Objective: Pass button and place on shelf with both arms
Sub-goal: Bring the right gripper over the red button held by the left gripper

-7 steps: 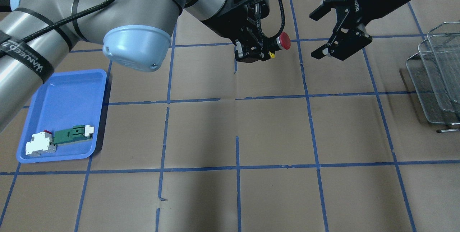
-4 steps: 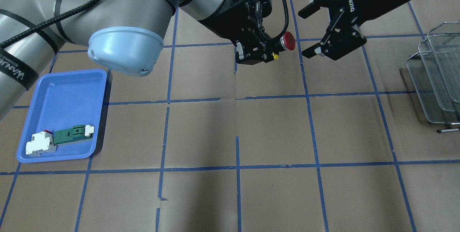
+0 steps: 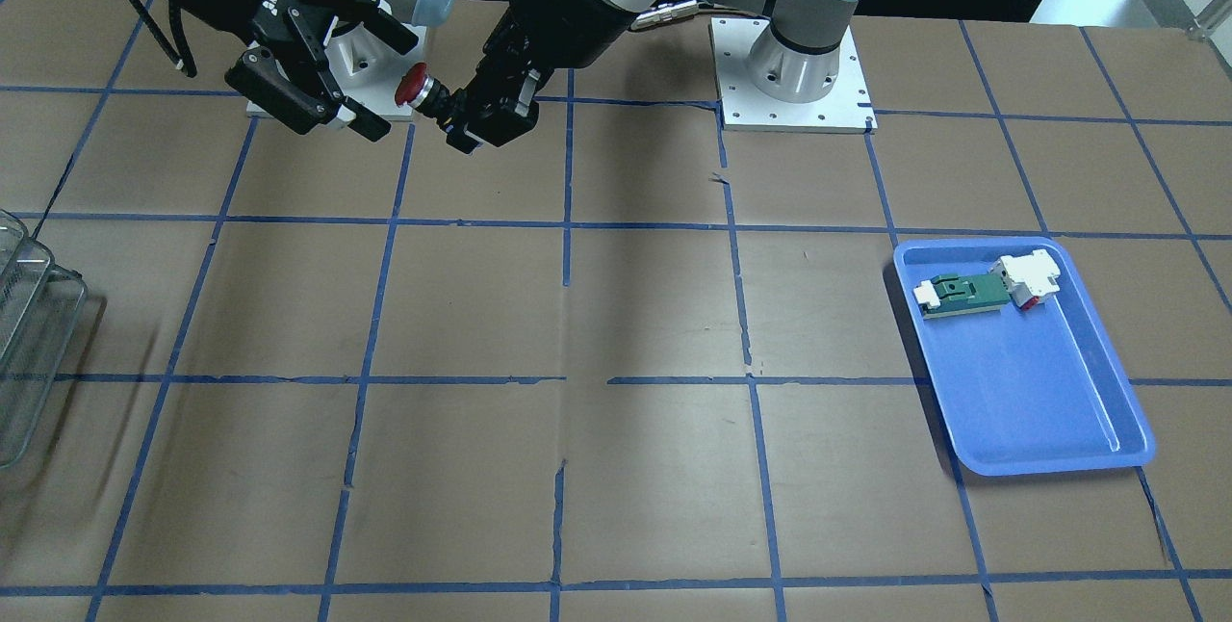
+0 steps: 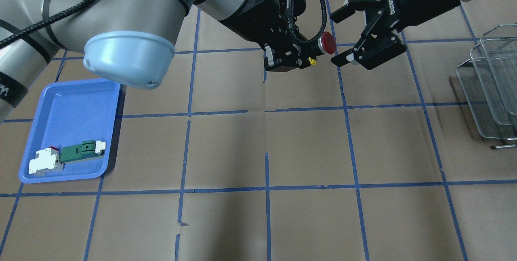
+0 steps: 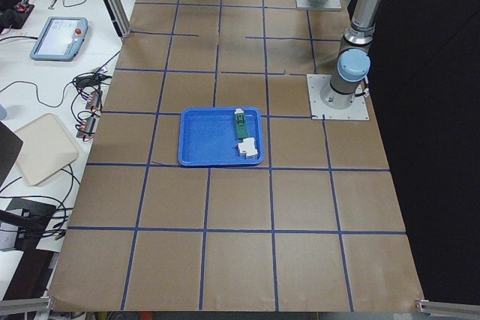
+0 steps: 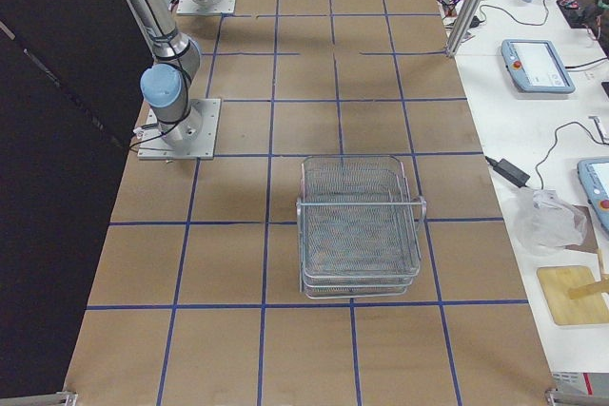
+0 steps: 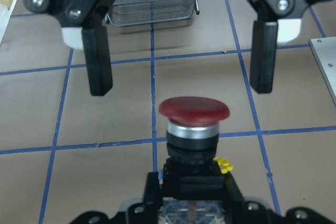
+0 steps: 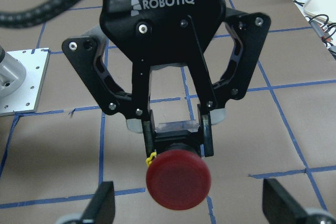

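Observation:
My left gripper (image 4: pixel 307 53) is shut on the black body of the button (image 4: pixel 327 43) and holds it in the air over the far middle of the table, red cap pointing at my right gripper (image 4: pixel 337 38). The right gripper is open. Its fingers (image 7: pixel 100 61) stand to either side just ahead of the cap (image 7: pixel 194 109), apart from it. The right wrist view shows the cap (image 8: pixel 178 179) facing the camera, held by the left gripper (image 8: pixel 178 140). The wire shelf (image 4: pixel 490 87) stands at the table's right edge, also seen in the exterior right view (image 6: pixel 360 225).
A blue tray (image 4: pixel 72 103) at the left holds a green-and-white connector block (image 4: pixel 80 152) and a white device (image 4: pixel 45 162). The left arm's elbow (image 4: pixel 129 59) hangs above the tray's far side. Blue tape lines grid the brown table.
The right gripper has moved left toward the button, still open. The left gripper has lifted the button slightly, so the cap now sits close between the right fingertips.

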Action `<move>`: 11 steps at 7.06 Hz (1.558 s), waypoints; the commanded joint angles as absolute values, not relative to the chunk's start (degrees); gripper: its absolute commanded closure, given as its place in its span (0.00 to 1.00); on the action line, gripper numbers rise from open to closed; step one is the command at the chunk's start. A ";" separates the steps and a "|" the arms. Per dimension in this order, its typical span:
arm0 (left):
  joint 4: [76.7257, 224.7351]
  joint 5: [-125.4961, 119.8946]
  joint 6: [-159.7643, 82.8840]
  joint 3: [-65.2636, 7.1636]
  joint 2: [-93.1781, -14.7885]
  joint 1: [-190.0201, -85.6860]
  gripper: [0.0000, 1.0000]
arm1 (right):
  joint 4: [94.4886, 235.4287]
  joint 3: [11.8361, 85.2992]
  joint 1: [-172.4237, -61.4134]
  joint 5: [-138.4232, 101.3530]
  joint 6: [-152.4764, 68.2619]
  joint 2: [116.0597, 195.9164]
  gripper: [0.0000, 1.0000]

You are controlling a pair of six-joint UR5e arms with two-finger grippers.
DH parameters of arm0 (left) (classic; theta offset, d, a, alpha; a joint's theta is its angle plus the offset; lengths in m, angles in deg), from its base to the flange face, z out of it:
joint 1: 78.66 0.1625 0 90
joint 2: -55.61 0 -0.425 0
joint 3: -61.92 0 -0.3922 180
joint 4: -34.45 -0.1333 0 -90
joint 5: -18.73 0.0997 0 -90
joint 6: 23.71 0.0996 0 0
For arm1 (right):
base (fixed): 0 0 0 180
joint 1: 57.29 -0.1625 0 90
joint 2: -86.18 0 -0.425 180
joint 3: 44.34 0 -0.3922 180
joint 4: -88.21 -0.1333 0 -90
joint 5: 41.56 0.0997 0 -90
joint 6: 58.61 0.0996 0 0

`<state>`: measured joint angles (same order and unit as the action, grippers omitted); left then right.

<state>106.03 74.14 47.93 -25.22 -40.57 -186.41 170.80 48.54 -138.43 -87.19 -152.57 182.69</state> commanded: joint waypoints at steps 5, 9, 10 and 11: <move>105.99 74.10 48.01 -26.67 -39.67 -186.32 1.00 | 170.30 50.49 -138.59 -86.91 -152.21 185.23 0.00; 105.99 74.02 48.01 -26.76 -39.49 -186.06 1.00 | 170.91 51.64 -138.76 -86.65 -152.56 185.23 0.00; 105.99 74.02 48.01 -26.76 -39.49 -186.06 1.00 | 170.83 51.64 -138.85 -86.65 -152.48 185.23 0.00; 105.91 73.93 48.01 -26.76 -39.57 -186.06 1.00 | 170.92 51.64 -139.20 -86.65 -152.48 185.23 0.00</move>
